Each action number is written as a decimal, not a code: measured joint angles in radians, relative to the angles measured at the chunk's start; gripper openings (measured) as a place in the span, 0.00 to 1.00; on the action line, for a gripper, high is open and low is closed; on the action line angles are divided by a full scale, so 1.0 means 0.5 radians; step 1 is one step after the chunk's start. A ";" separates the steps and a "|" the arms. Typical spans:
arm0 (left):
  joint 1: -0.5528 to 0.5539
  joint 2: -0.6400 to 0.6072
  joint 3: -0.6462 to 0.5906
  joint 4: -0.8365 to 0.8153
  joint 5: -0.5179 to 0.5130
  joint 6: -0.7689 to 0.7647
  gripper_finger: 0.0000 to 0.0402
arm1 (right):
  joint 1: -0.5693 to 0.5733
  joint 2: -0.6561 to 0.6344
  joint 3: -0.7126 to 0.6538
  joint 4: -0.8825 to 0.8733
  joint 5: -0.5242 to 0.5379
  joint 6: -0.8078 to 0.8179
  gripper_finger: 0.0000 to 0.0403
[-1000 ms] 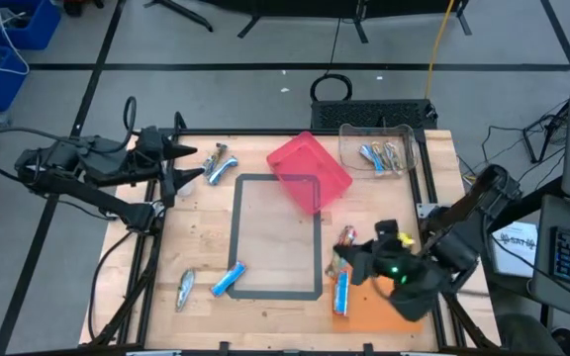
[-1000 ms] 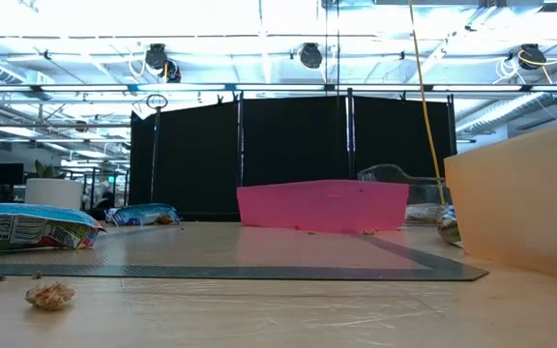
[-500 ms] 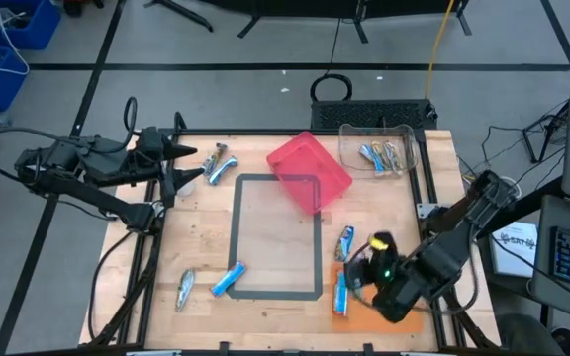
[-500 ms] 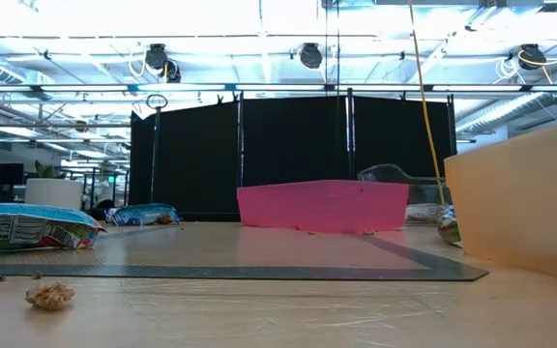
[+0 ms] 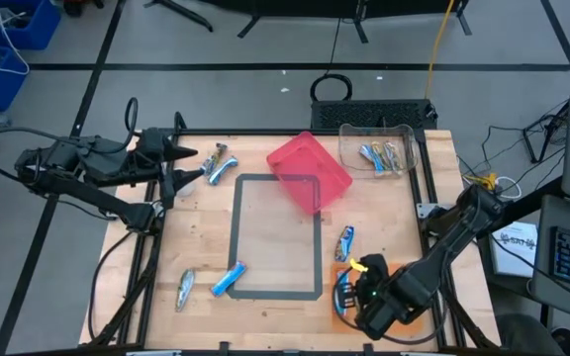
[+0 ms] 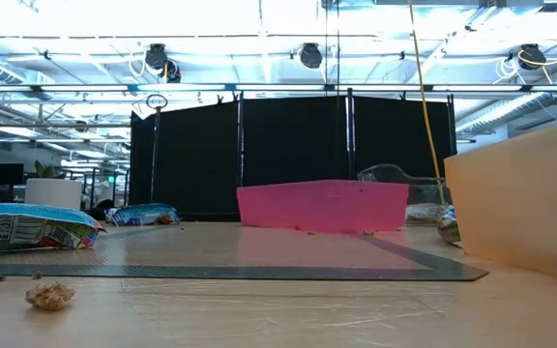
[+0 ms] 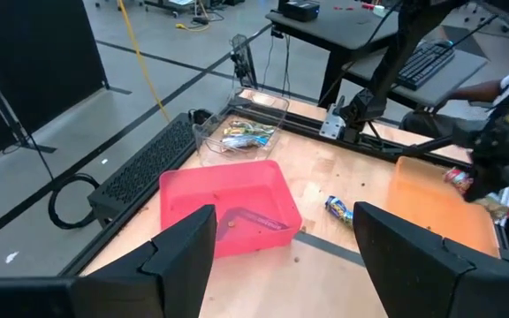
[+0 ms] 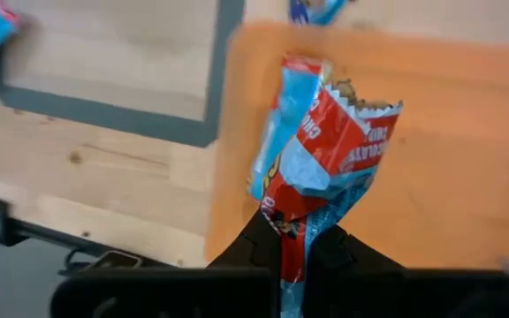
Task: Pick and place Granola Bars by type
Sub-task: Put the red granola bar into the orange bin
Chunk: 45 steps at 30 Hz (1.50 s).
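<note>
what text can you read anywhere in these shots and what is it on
"Nutrition": partly readable on the wrapper lying at the low view's left edge.
White lettering on the red-and-blue bar clamped in the right gripper: partly readable, "CHOCOLATE CHIP".
Other bars: print too small.

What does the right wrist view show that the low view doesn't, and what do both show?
Right wrist only: the right pincer shut on a red and blue bar with a torn end, held over the orange tray. Low view only: the pink bin, a clear bin, a crumb. Both: the orange tray, the grey tape outline, the bar at the low view's far left.
</note>
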 joint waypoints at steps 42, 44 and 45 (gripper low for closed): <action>0.000 0.002 0.000 0.004 0.053 -0.213 0.67 | -0.014 -0.108 -1.234 1.312 -0.374 -0.082 0.23; 0.000 0.002 0.000 0.005 0.053 -0.213 0.67 | -0.014 -0.132 -1.234 1.328 -0.368 -0.114 0.29; 0.000 0.004 0.000 0.008 0.053 -0.213 0.67 | -0.014 -0.153 -1.234 1.329 -0.360 -0.136 0.31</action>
